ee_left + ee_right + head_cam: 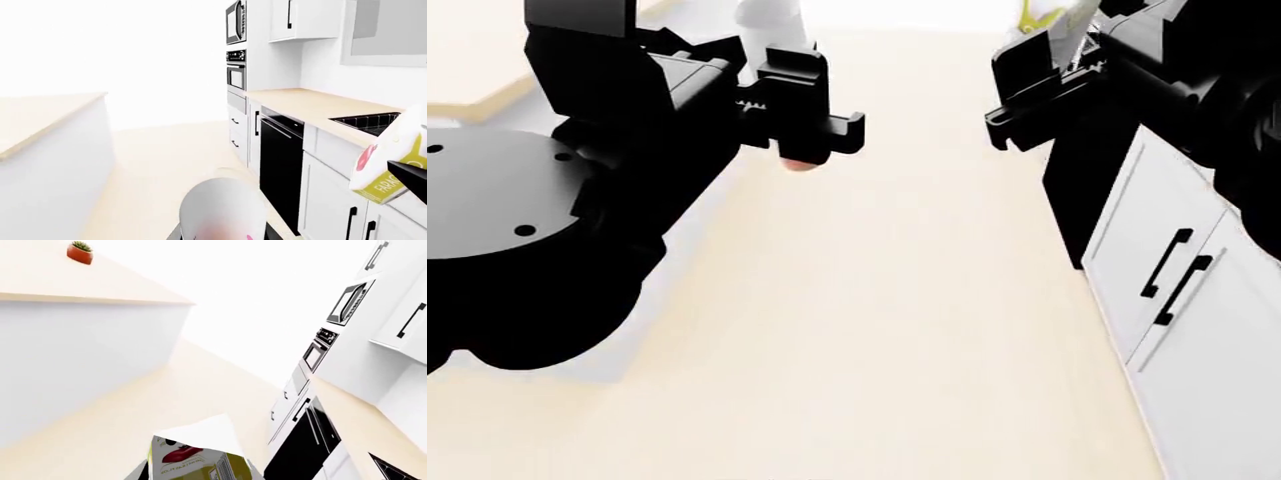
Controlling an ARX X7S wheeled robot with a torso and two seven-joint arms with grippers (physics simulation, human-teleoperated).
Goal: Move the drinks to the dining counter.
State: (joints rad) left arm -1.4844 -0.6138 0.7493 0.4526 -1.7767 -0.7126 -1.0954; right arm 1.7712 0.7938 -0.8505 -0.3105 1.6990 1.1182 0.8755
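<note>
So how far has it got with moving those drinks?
Midway. Nothing shows on the dining counter except a potted plant. In hand: the left gripper holds the white bottle and the right gripper holds the carton, both above the floor between the counters. Left: setting both down there. The third drink is not in view.

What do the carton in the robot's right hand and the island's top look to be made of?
The carton looks like printed paperboard: flat folded faces, gabled top, matte white and yellow-green print. The island top looks like pale wood, perhaps laminate: an even light-tan matte slab with a thin sharp edge over plain white sides; no grain is visible.
</note>
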